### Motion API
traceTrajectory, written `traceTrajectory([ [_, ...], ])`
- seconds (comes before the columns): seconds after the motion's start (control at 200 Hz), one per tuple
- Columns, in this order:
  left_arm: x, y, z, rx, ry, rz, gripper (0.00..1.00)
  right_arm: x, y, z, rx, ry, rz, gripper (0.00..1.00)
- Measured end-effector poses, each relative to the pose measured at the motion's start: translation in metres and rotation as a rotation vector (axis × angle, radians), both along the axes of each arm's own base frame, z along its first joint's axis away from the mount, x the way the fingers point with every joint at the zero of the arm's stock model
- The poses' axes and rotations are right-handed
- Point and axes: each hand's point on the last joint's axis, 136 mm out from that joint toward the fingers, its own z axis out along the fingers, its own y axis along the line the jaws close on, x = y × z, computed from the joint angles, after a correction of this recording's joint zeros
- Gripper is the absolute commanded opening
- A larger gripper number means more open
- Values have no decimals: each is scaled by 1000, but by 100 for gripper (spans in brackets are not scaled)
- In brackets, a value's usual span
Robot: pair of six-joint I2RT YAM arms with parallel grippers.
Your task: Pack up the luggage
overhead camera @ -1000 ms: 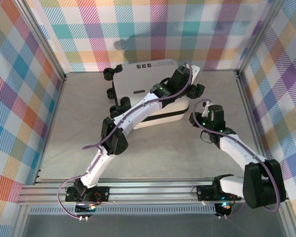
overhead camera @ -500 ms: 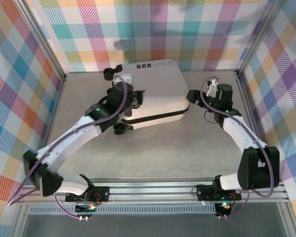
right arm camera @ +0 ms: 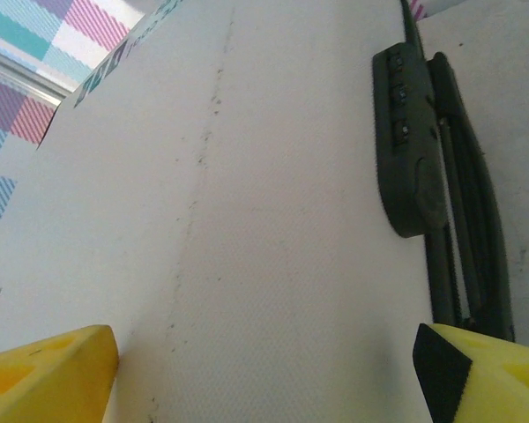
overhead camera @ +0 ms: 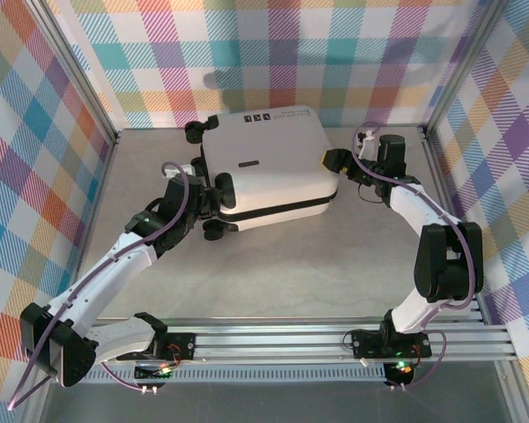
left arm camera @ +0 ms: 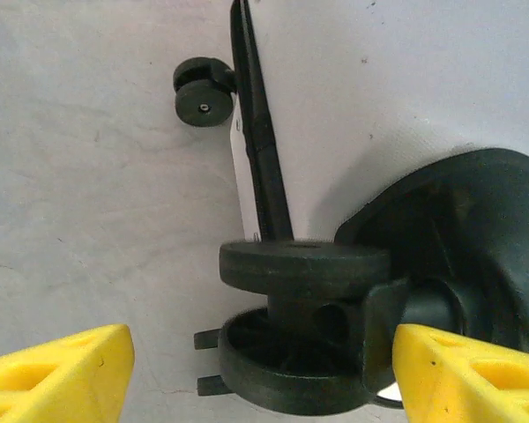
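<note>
Bright, even light, soft shadows, close-ups slightly blurry.

White luggage (overhead camera: 269, 172), blk wheels (left arm camera: 300, 269); multicolour plaid walls (overhead camera: 335, 53).

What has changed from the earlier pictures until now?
The left gripper drew back from over the luggage to its left-side wheels. The right gripper swung from the near corner to the right side, its jaws open. The luggage stayed shut, in place.
</note>
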Motion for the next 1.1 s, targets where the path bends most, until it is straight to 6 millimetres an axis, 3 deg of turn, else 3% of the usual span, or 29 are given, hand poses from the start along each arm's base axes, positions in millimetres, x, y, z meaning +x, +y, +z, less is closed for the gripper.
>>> traceTrajectory([
  [0.165,7,7,-1,-60,0,8,76,-7,10,-1,-3,-14,31,83],
  [0.275,14,20,0,-68,-11,48,76,-21,21,0,-14,-37,48,82],
  [0.44,14,41,4,-22,-7,110,76,-63,42,1,-36,-70,90,81],
  [0.645,22,40,31,-13,-59,102,75,-129,73,-4,-58,-85,188,79],
  [0.77,24,37,40,-16,-73,83,74,-158,73,-11,-84,-98,188,76],
  [0.895,23,29,41,-37,-68,46,73,-183,64,-35,-134,-135,140,73],
  [1.01,22,12,46,-61,-70,-11,73,-208,63,-80,-215,-144,137,67],
  [1.1,23,-11,53,-78,-77,-79,73,-216,58,-110,-278,-142,124,62],
])
